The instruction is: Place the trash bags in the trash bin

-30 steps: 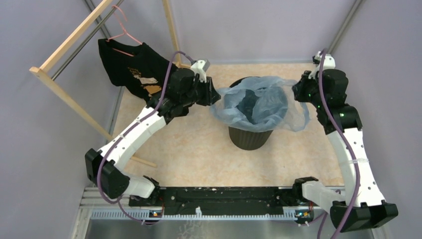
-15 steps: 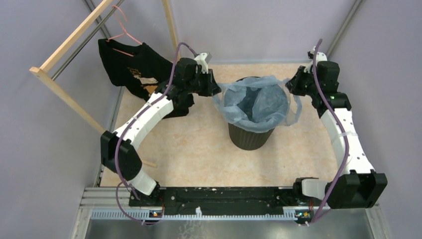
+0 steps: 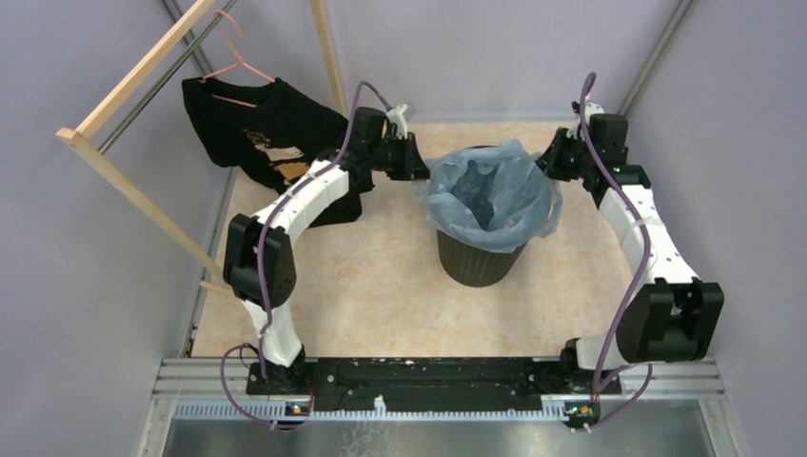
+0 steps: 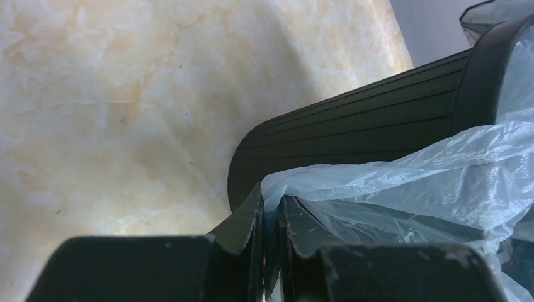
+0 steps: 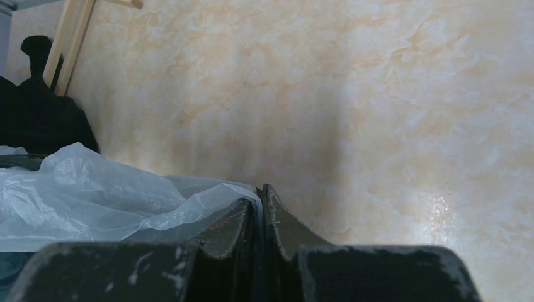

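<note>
Drawn further toward the far edge of the surface (image 3: pixel 381 286) than before, the left pincer (image 3: pixel 416 169) and the right pincer (image 3: pixel 552 160) are each clamped shut on opposite hems of the trash bag (image 3: pixel 490 190), seemingly so its mouth is stretched over the trash bin (image 3: pixel 476 265).

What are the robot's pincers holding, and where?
Both pinch the pale-blue trash bag by its open edge: the left pincer on the trash bin's left side, the right pincer on its right side.
</note>
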Tool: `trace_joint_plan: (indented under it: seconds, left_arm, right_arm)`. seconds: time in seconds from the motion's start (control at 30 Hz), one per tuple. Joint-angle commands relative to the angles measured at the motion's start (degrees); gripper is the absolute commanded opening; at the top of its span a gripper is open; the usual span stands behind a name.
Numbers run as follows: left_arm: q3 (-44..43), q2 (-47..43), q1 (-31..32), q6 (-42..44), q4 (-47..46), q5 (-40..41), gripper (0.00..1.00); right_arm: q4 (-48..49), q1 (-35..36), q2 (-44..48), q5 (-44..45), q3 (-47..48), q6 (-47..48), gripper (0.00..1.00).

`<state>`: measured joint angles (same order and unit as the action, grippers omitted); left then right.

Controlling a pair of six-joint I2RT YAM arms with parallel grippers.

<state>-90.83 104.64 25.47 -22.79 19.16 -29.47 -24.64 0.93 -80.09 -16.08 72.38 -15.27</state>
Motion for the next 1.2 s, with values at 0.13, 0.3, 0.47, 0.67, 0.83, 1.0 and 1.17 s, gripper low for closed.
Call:
trace_joint_plan:
  seconds: [0.13,0.3,0.47,0.67,0.83,1.0,1.17]
  left_arm:
    - [2.1,0.9,-0.3,-2.3,-5.3,-3.8,0.14]
    - [6.5,-0.4,-0.3,-3.2,-7.1,-3.1,0.12]
    - [8.9,-1.5,0.0,-3.5,-7.6,-3.0,0.11]
    - [13.0,-2.9,0.9,-3.6,-6.8,-3.1,0.08]
    - [18.1,-6.0,1.7,-3.1,-7.4,0.1,0.07]
    - [21.1,-8.0,2.1,-1.6,-6.1,3.0,0.07]
    - [20.9,-10.8,2.3,0.0,-3.6,4.6,0.14]
  right_arm:
    - [7.4,-0.8,-2.2,-2.4,-5.0,-1.0,0.07]
    - [8.9,-0.8,-2.6,-4.6,-8.9,-1.4,0.08]
    - [7.8,-0.8,-0.6,-4.9,-7.9,-1.6,0.13]
    - [7.2,-0.8,1.2,-4.3,-6.2,-2.0,0.15]
    - [10.9,-0.7,2.1,-3.5,-12.1,-3.6,0.19]
    - [11.8,-0.8,1.3,-5.6,-14.9,-4.5,0.21]
    - [4.7,-0.7,5.6,0.1,-11.7,-3.7,0.33]
